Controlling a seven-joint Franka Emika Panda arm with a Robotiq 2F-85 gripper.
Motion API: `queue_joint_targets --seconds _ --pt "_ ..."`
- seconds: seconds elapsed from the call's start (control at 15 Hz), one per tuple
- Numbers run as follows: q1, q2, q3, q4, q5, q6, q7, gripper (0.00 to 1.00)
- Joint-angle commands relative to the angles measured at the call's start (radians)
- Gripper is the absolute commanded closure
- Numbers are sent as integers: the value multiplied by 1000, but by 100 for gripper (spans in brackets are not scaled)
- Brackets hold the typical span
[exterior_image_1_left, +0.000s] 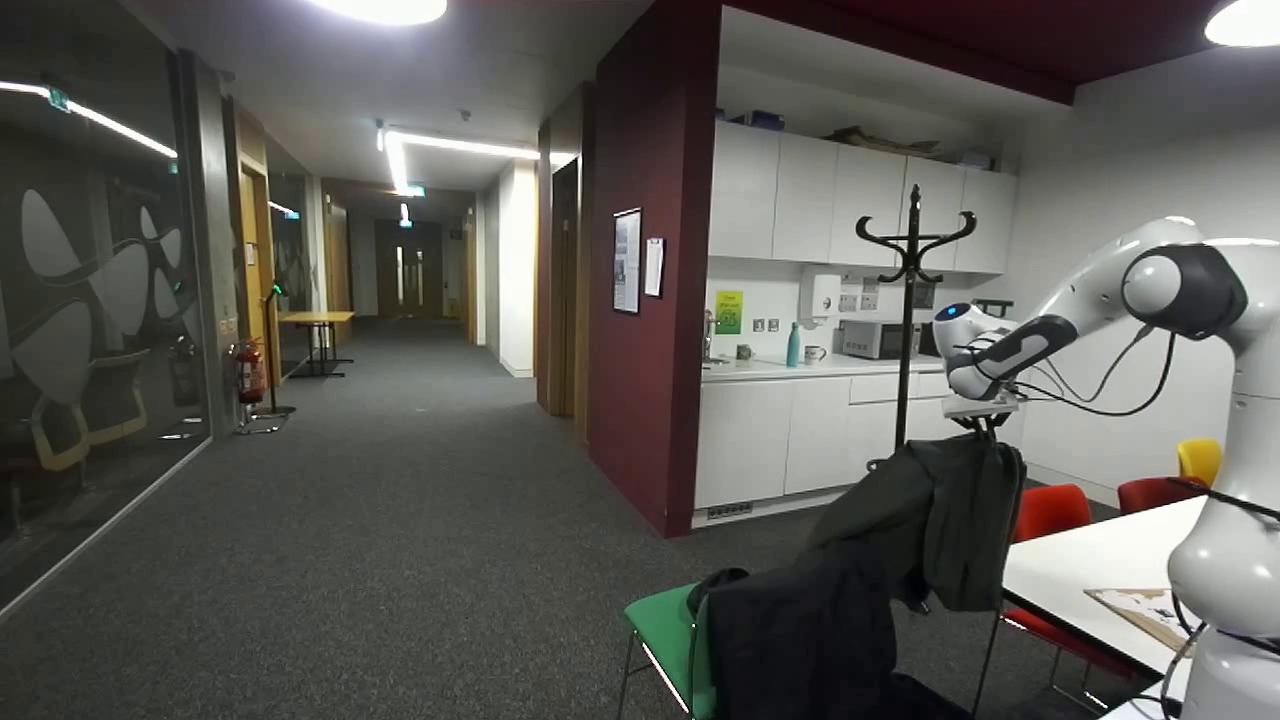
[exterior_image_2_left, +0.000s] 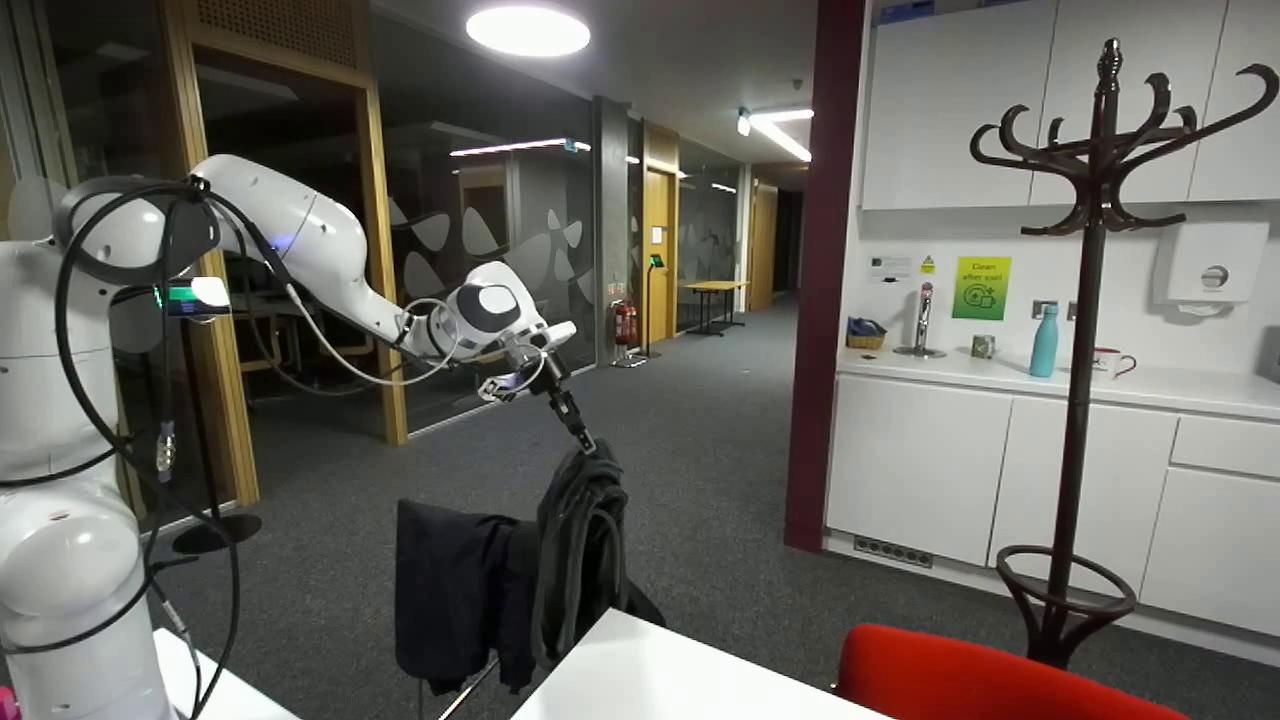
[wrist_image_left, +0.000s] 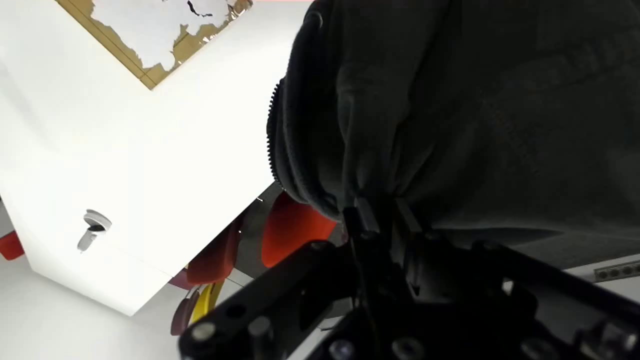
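The gripper stands narrow, its fingers nearly together on a pinch of cloth at the top of a dark jacket. Gathered at that one bunched fold, the jacket droops in long creases, so the grip probably carries much of its weight; whether its lower part also rests on something is hard to tell. Just beside it, a black coat is draped over the back of a green chair, presumably to keep it tidy; whether the garments touch is unclear. The jacket hangs near a corner of the white table, where a red chair is drawn up, while a coat stand stands well apart, before the kitchen counter
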Motion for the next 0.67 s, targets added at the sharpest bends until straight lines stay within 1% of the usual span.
queue_joint_targets --seconds 0.0,0.27,0.6 --pt "-24 24 -20 61 34 -21 33 97" --pt "-27 54 -36 76 60 -23 55 97" --pt "-14 115 -34 111 138 -22 60 97"
